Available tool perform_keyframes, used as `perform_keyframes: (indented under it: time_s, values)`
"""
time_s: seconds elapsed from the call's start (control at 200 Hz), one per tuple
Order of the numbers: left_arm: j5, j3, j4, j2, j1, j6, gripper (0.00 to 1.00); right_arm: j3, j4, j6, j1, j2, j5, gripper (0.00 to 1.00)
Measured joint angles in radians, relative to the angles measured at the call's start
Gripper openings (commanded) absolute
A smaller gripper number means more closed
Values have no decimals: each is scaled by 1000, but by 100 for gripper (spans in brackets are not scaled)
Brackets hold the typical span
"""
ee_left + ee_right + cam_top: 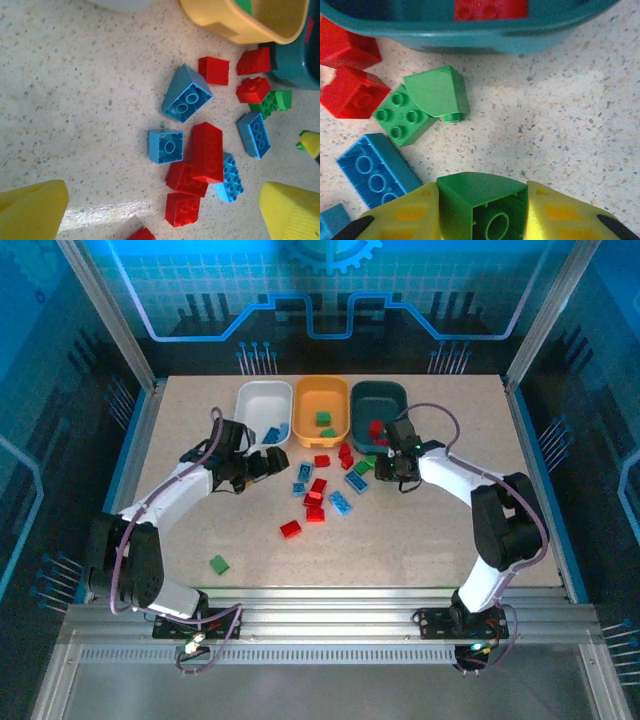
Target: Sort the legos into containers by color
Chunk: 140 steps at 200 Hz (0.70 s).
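My right gripper (482, 210) is shut on a green lego (470, 195), held just above the table in front of the dark teal container (470, 37). A red lego (490, 9) lies in that container. Two more green legos (402, 117) lie by its front wall, next to red (352, 92) and blue (377, 170) ones. My left gripper (162, 216) hangs open over a cluster of red (206, 151) and blue legos (186, 94). From above, the white (245, 410), orange-yellow (302, 405) and teal (400, 392) containers stand in a row at the back.
A blue brick (272, 434) lies in the white tray and green bricks (323, 418) in the orange-yellow one. A lone red brick (291, 528) and a lone green brick (219, 564) lie nearer the front. Metal frame posts (105, 310) border the table.
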Motion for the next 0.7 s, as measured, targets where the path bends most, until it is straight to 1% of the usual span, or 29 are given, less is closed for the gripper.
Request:
perform_keyframes:
  time_s: [0.195, 0.315, 0.42, 0.55, 0.7]
  values:
    - [-29, -48, -6, -74, 0, -19, 99, 21, -42, -1, 31, -64, 6, 35]
    - [-58, -50, -15, -126, 11, -31, 99, 90, -60, -2, 64, -72, 2, 35]
    - [-76, -76, -23, -180, 45, -45, 99, 166, -63, -5, 95, -64, -6, 35]
    - [-92, -132, -52, -251, 101, -52, 99, 301, -49, -13, 114, 13, -22, 35]
    - [-102, -187, -97, -319, 146, -68, 99, 454, -21, -51, 114, 178, -49, 35]
